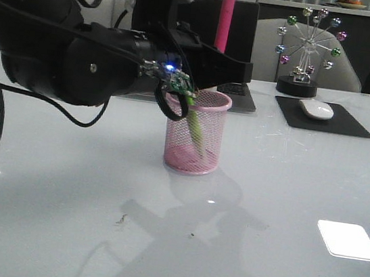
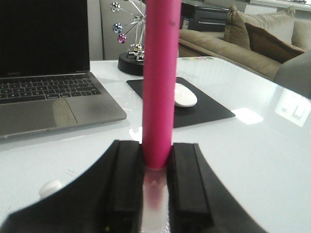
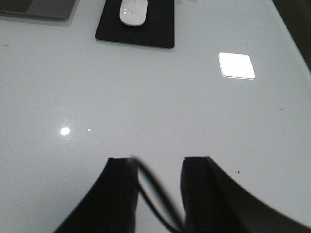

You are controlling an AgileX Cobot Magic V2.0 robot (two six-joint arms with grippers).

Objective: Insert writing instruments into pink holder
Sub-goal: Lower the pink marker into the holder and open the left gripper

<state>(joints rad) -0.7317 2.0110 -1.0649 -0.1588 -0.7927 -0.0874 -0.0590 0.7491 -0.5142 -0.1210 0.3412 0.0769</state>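
text: none readable | laptop (image 2: 48, 92) keys: legends too blurred | pink marker (image 2: 159, 82): no print seen | mouse (image 2: 185, 95), mat: unmarked

Glossy white table (image 1: 314, 196); pink wire-mesh holder (image 1: 196, 133).

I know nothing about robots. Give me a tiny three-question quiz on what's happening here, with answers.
1. True or false: the green highlighter already leans inside the pink holder.
2. Which marker do the left gripper fingers clamp? A) green B) pink C) none
3. Fill in: the white mouse rests on a black ____.

Key: 1 true. 2 B, the pink highlighter, standing upright. 3 mousepad.
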